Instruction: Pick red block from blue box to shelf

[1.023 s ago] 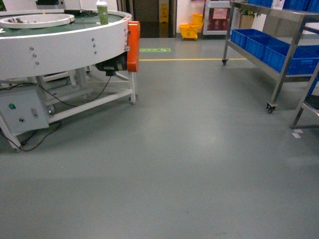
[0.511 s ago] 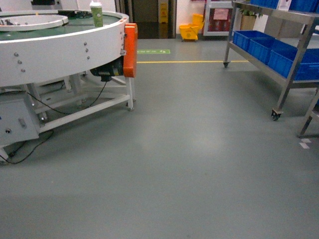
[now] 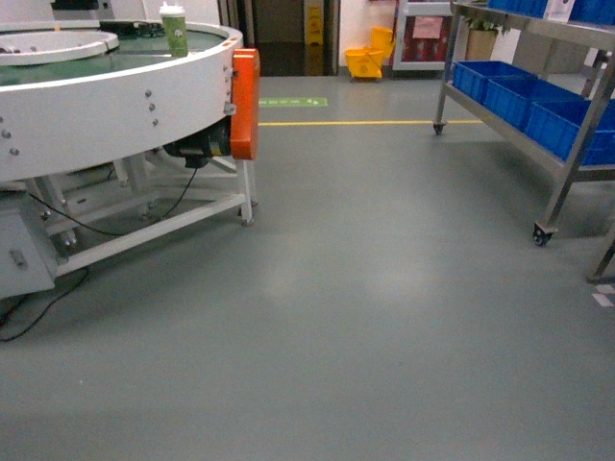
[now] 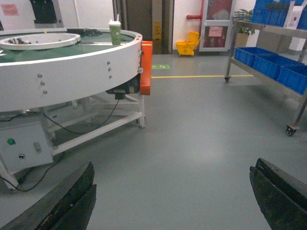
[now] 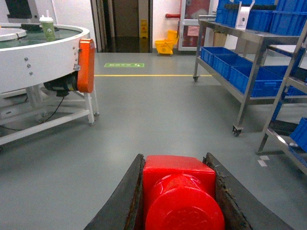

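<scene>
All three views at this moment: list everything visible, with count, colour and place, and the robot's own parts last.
red block: one, glossy red, stud toward the camera, clamped between the right gripper's fingers.
shelf: one steel rack on casters, right side of the floor; part of a second rack at the far right edge.
blue crates: several, dark blue, on the rack's tiers.
round conveyor table: one, white with a green top, left.
orange guard: one, on the table's rim.
cup: one, green with a white lid, on the table.
mop bucket: one, yellow, by the far doorway.
floor line: one, yellow, across the grey floor.
left gripper: black fingers wide apart, holding nothing.
right gripper: shut on the block.
</scene>
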Controlling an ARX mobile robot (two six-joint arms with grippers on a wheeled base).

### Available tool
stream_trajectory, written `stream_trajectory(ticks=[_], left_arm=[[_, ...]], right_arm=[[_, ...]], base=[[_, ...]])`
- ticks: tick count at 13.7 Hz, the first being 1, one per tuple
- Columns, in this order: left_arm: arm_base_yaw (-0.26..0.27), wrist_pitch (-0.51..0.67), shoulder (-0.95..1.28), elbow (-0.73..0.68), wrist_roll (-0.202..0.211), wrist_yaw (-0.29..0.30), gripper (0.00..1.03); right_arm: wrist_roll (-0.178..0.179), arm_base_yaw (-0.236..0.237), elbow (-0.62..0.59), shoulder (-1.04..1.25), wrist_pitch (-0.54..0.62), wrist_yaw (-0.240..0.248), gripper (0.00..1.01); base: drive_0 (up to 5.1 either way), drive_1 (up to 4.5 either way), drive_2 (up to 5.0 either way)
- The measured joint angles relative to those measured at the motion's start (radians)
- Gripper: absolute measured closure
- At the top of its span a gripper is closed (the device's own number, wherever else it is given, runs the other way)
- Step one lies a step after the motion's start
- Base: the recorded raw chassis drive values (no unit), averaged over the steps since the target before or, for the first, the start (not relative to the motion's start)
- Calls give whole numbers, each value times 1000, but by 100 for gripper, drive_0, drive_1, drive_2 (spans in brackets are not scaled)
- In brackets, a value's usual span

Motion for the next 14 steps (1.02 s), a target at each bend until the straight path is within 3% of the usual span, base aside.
stream_trajectory(ticks=[14], left_arm=[[0,1,0,0,0,0,5]], right_arm=[[0,0,0,0,2,0,73]], base=[[3,430,-424]])
